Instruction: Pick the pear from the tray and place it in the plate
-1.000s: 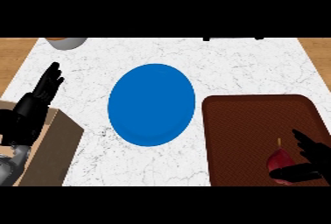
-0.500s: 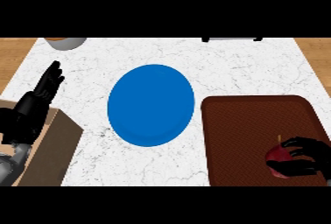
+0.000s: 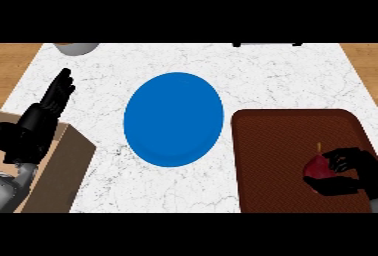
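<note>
Right hand at about four o'clock in the head view, lying over the lower right part of the brown tray. Its black fingers and thumb curl round the pear, closing on the fruit from the right and from below; the forearm leaves the view at the right edge. The hand covers the right side of the pear, so only the left side of the fruit shows.

The pear appears dark red and rounded, with a short pale stem pointing toward twelve o'clock. It sits inside the tray, near the tray's right rim and well apart from the plate; whether it touches the tray floor cannot be told.

The plate is blue and round, lying on the white marbled counter at the centre of the view, just beside the tray's left rim at nine o'clock from it.

Left hand at nine o'clock, near the left edge, resting open with its fingers straight and pointing toward twelve o'clock. It holds nothing. Below it stands a brown box at about seven o'clock. A grey bowl shows partly at eleven o'clock, cut by the top edge of the view.
</note>
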